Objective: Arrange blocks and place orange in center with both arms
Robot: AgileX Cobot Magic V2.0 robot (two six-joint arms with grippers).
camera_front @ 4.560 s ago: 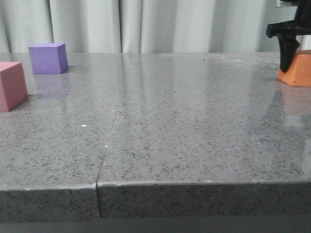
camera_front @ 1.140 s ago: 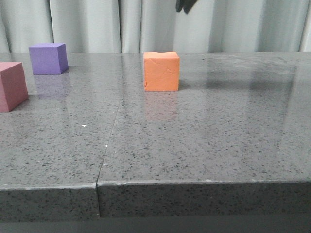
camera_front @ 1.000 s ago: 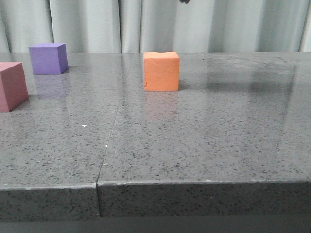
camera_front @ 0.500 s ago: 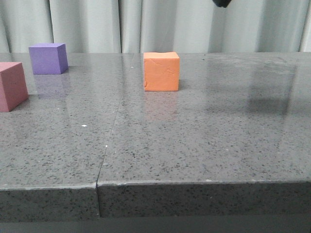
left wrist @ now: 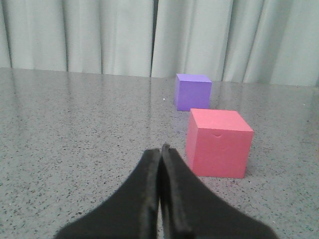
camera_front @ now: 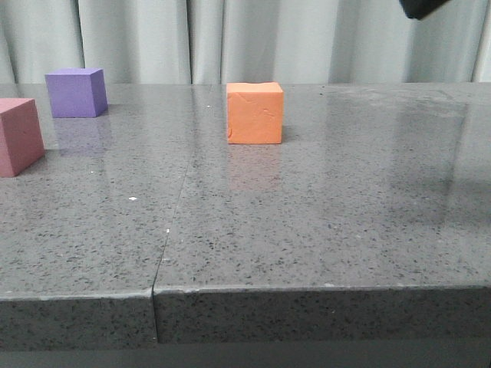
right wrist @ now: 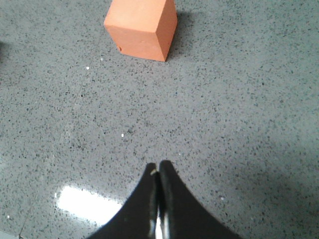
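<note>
The orange cube [camera_front: 255, 113] stands alone near the middle of the grey table; it also shows in the right wrist view [right wrist: 142, 28]. The purple cube [camera_front: 75, 92] is at the far left, and the pink-red cube [camera_front: 18, 136] is nearer, at the left edge. My right gripper [right wrist: 159, 167] is shut and empty, high above the table and well clear of the orange cube; only a black tip [camera_front: 424, 8] shows in the front view. My left gripper [left wrist: 161, 150] is shut and empty, well above the table beside the pink-red cube [left wrist: 218, 143], with the purple cube [left wrist: 192, 91] beyond.
The speckled grey table [camera_front: 322, 207] has a seam [camera_front: 173, 218] from front to back and a front edge close to the camera. Pale curtains [camera_front: 230, 38] hang behind it. A bright glare patch [right wrist: 87, 203] lies on the table under the right gripper.
The orange cube, once at the far right by the right gripper, now stands in the middle. Over the last second the right gripper moved to the right and toward the front camera, away from it.
</note>
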